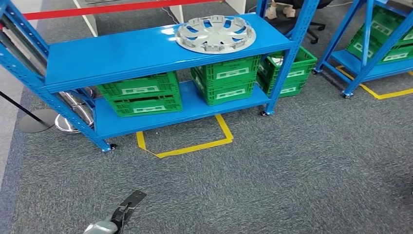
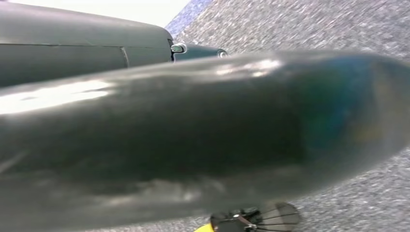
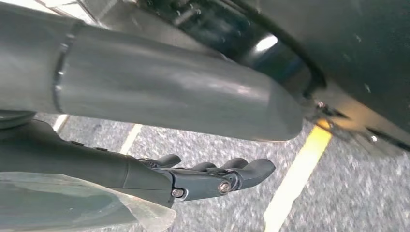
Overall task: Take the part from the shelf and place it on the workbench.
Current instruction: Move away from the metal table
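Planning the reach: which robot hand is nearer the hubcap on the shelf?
Probably left, though neither is close. The left robot hand hangs low over the carpet, far short of the hubcap; the right robot hand hangs above floor tape.

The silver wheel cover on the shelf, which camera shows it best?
The head view: the wheel cover lies whole and unobstructed on the blue shelf's top level. The two wrist views look at grey carpet, not the cover.

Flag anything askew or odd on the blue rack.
Two stacked green crates sit on the carpet behind the blue rack, skewed to its frame, unlike the shelved ones. The silver wheel cover lies flat on the top shelf; nothing looks spilled or damaged.
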### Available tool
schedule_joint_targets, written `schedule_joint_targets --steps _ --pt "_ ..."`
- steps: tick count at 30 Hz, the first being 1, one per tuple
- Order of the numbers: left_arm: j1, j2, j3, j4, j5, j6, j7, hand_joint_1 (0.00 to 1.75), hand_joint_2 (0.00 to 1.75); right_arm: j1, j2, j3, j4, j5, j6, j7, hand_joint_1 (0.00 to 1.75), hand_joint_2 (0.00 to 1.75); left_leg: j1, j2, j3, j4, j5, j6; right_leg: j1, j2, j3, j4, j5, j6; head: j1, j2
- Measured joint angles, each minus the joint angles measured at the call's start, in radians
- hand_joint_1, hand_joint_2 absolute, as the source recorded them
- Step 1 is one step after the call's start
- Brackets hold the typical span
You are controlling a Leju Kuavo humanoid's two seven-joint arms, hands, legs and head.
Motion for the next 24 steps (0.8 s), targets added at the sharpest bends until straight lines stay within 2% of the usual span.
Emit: schedule_joint_targets --steps 2,4,5,6,7,9,10,11,14,15,16,17,19,20,21,22,24 --pt "-0.001 0.0 0.0 0.0 0.0 0.0 0.0 0.0 0.0 -0.002 0.0 0.0 0.0 -0.002 0.0 0.0 0.0 0.0 0.004 0.002 -0.066 0.111 -0.022 -0.011 -0.001 0.0 0.013 -0.002 -0.009 -0.008 -0.002 0.0" --pt "0.003 0.0 0.0 0.0 -0.001 0.0 0.0 0.0 0.0 -0.002 0.0 0.0 0.0 -0.003 0.0 0.001 0.0 0.0 0.007 0.002 -0.138 0.215 -0.076 -0.019 -0.001 0.001 0.028 -0.002 -0.024 -0.011 -0.003 0.0" --pt "0.005 0.0 0.0 0.0 -0.002 0.0 0.0 0.0 0.0 0.0 0.0 0.0 0.0 -0.003 0.0 0.001 0.0 0.0 0.008 0.002 -0.159 0.232 -0.092 -0.019 -0.001 0.002 0.037 -0.002 -0.032 -0.011 -0.003 0.0" --pt "0.007 0.0 0.0 0.0 -0.002 0.0 0.0 0.0 0.0 0.001 0.0 0.0 0.0 -0.003 0.0 0.001 0.0 0.0 0.008 0.002 -0.166 0.219 -0.088 -0.017 0.0 0.003 0.049 -0.002 -0.04 -0.011 -0.003 0.0" --pt "0.008 0.0 0.0 0.0 -0.003 0.0 0.0 0.0 0.0 0.001 0.0 0.0 0.0 -0.003 0.0 0.001 0.0 0.0 0.007 0.002 -0.16 0.177 -0.058 -0.013 0.0 0.004 0.061 -0.003 -0.049 -0.01 -0.003 0.0" --pt "0.008 0.001 0.0 0.0 -0.003 0.0 0.0 0.0 0.0 0.001 0.001 0.0 0.0 -0.003 0.001 0.0 0.0 0.0 0.0 0.004 -0.134 0.057 0.036 0.002 0.002 0.004 0.08 -0.003 -0.066 -0.005 -0.003 0.0" --pt "0.009 0.002 0.0 0.0 -0.003 0.0 0.001 0.0 0.0 0.001 0.001 0.0 0.001 -0.004 0.001 0.0 0.0 0.0 -0.004 0.004 -0.124 0.013 0.064 0.01 0.002 0.005 0.088 -0.004 -0.075 0.0 -0.003 0.0" --pt "0.009 0.002 0.0 0.0 -0.003 -0.001 0.001 0.0 0.0 0.0 0.002 0.0 0.001 -0.004 0.001 0.0 0.0 0.0 -0.008 0.004 -0.117 -0.015 0.078 0.017 0.003 0.005 0.093 -0.006 -0.082 0.006 -0.004 0.0" --pt "0.008 0.001 0.0 0.0 -0.003 -0.001 0.003 0.0 0.0 -0.001 0.002 0.0 0.0 -0.004 0.001 -0.001 0.0 0.0 -0.007 0.001 -0.091 -0.036 0.072 0.034 0.005 0.006 0.112 0.006 -0.086 0.031 -0.004 0.0" --pt "0.007 0.001 0.0 -0.001 -0.004 -0.001 0.003 0.0 0.0 -0.002 0.002 0.0 0.0 -0.005 0.002 -0.001 0.0 0.0 -0.004 0.0 -0.078 -0.04 0.071 0.04 0.005 0.005 0.11 0.026 -0.094 0.037 -0.001 0.0" --pt "0.005 0.001 0.001 -0.001 -0.004 0.0 0.003 0.0 0.0 -0.004 0.002 0.0 0.0 -0.005 0.002 -0.001 0.0 0.0 -0.003 -0.001 -0.066 -0.042 0.069 0.045 0.004 0.005 0.094 0.06 -0.114 0.04 0.002 0.0" --pt "0.003 0.0 0.001 -0.001 -0.005 0.0 0.003 0.0 0.0 -0.005 0.002 0.0 0.0 -0.005 0.002 -0.002 0.0 0.0 -0.002 -0.001 -0.058 -0.044 0.066 0.049 0.003 0.005 0.064 0.11 -0.139 0.043 0.004 0.0" --pt "0.002 0.0 0.001 -0.001 -0.006 0.0 0.003 0.0 0.0 -0.006 0.002 0.0 0.0 -0.005 0.002 -0.002 0.0 0.0 -0.002 -0.002 -0.049 -0.043 0.056 0.052 0.001 0.005 -0.018 0.223 -0.19 0.05 0.005 0.0" --pt "0.004 -0.001 0.001 -0.001 -0.006 -0.001 0.003 0.0 0.0 -0.005 0.002 0.0 0.0 -0.005 0.002 -0.002 0.0 0.0 -0.002 -0.003 -0.043 -0.043 0.049 0.051 0.0 0.005 -0.052 0.254 -0.2 0.053 0.005 0.0" --pt "0.006 -0.001 0.001 -0.001 -0.007 -0.001 0.003 0.0 0.0 -0.003 0.002 0.0 0.0 -0.005 0.002 -0.002 0.0 0.0 -0.001 -0.004 -0.034 -0.043 0.04 0.05 0.0 0.005 -0.072 0.254 -0.193 0.055 0.006 0.0" --pt "0.007 -0.001 0.001 -0.001 -0.007 -0.001 0.003 0.0 0.0 -0.002 0.002 0.0 0.0 -0.005 0.002 -0.002 0.0 0.0 0.0 -0.005 -0.022 -0.043 0.03 0.048 -0.001 0.005 -0.075 0.221 -0.164 0.057 0.006 0.0" --pt "0.008 -0.002 0.002 -0.001 -0.008 -0.001 0.003 0.0 0.0 0.002 0.001 0.0 0.0 -0.005 0.003 -0.002 0.0 0.0 0.0 -0.005 0.002 -0.042 0.009 0.04 0.0 0.004 -0.057 0.105 -0.063 0.055 0.007 0.0"
